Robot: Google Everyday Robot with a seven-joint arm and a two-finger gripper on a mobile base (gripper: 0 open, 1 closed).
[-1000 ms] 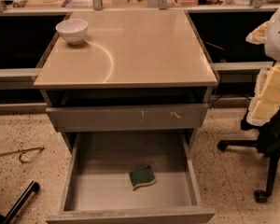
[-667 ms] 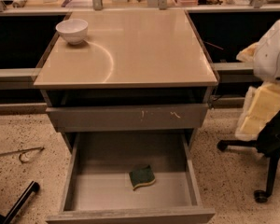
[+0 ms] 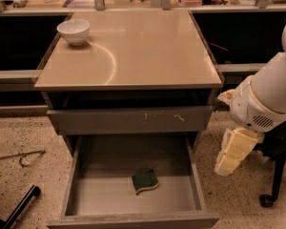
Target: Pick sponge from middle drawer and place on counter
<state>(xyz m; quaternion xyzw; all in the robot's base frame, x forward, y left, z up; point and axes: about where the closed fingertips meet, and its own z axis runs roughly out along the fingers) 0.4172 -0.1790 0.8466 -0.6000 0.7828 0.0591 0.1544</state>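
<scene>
The sponge point(image 3: 145, 181), dark green on top with a yellow edge, lies flat on the bare grey floor of the open middle drawer point(image 3: 86, 197), right of its centre. The tan counter point(image 3: 143, 51) tops the grey cabinet and shows a pale arc mark. My white arm comes in from the right, and the pale yellow gripper point(image 3: 232, 152) hangs pointing down beside the cabinet's right side, right of and above the drawer, well apart from the sponge.
A white bowl point(image 3: 73, 31) stands on the counter's back left corner. A closed grey drawer front with pale scratches point(image 3: 133, 119) sits above the open drawer. A black chair base point(image 3: 271, 185) stands at the right. A thin metal rod point(image 3: 19, 156) lies on the speckled floor at left.
My arm and gripper have moved left and down, from the right edge of the view to beside the cabinet's right side. The sponge and drawer have not moved.
</scene>
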